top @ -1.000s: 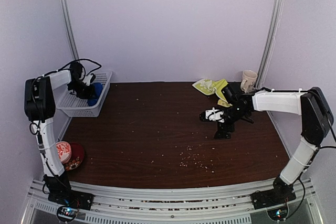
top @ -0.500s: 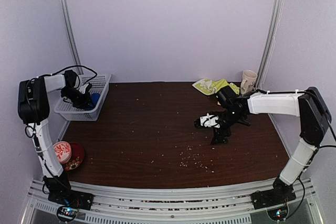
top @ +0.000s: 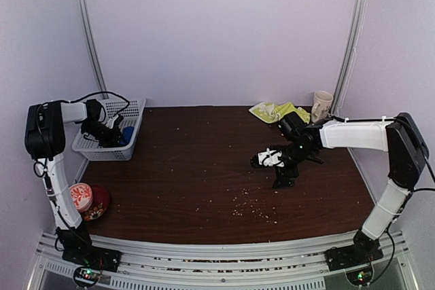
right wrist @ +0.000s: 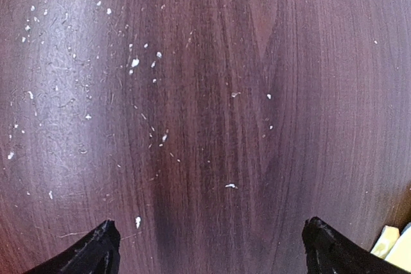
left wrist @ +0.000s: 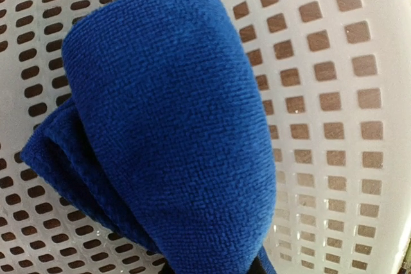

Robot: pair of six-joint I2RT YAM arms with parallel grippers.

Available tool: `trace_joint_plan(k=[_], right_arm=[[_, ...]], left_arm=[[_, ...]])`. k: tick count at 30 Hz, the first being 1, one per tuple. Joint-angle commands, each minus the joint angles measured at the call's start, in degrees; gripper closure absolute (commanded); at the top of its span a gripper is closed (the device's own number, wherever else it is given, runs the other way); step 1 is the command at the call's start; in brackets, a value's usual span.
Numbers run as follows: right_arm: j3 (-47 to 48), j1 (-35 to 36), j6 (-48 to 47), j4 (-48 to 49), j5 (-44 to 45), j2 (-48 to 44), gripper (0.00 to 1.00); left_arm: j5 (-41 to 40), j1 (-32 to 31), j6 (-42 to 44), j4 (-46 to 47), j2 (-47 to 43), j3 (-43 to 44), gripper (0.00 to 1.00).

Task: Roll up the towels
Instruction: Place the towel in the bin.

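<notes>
**2 towels: 1 in the basket, 1 loose at the back of the counter**

The left pincer is clenched on the rolled blue towel, which lies inside the white basket at the far left. The right pincer is released, its jaws wide, low over crumb-flecked wood at mid-right. The yellow-green towel lies crumpled at the back right, near a cup.

Left wrist view: blue towel filled middle of frame, ran off edge at 6 o'clock, hid left gripper fingers; grip unclear. Right wrist view: right gripper fingertips cropped at 7 and 5 o'clock; yellow-green towel clipped at 4 o'clock.
</notes>
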Motion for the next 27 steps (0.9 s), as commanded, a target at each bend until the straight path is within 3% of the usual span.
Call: trace_joint_plan(k=[1,6,9,13,19,27], right_arm=[[1.0,0.0,0.0,-0.6,0.9,-0.9,0.0],[0.9,0.0,-0.2,-0.6,1.2,-0.7,0.0],[1.1,0.0,-0.2,-0.7,1.2,-0.5,0.0],[1.0,0.0,-0.2,-0.8,1.4,-0.4,0.0],[1.1,0.0,-0.1,-0.7,1.6,-0.3,0.0],[1.1,0.1,0.0,-0.7,1.7,-0.5,0.0]], left_arm=[[2.1,-0.2,1.1,1.7,1.8,-0.6,1.0],[0.1,-0.2,0.0,4.4,0.9,-3.8,0.99],[-0.2,-0.2,0.0,5.1,0.6,-5.4,0.84],[-0.4,-0.2,-0.7,5.3,0.3,-5.9,0.76],[-1.3,-0.3,-1.6,5.3,-2.3,-6.7,0.55],[-3.0,-0.2,-3.0,5.2,-4.8,-6.1,0.44]])
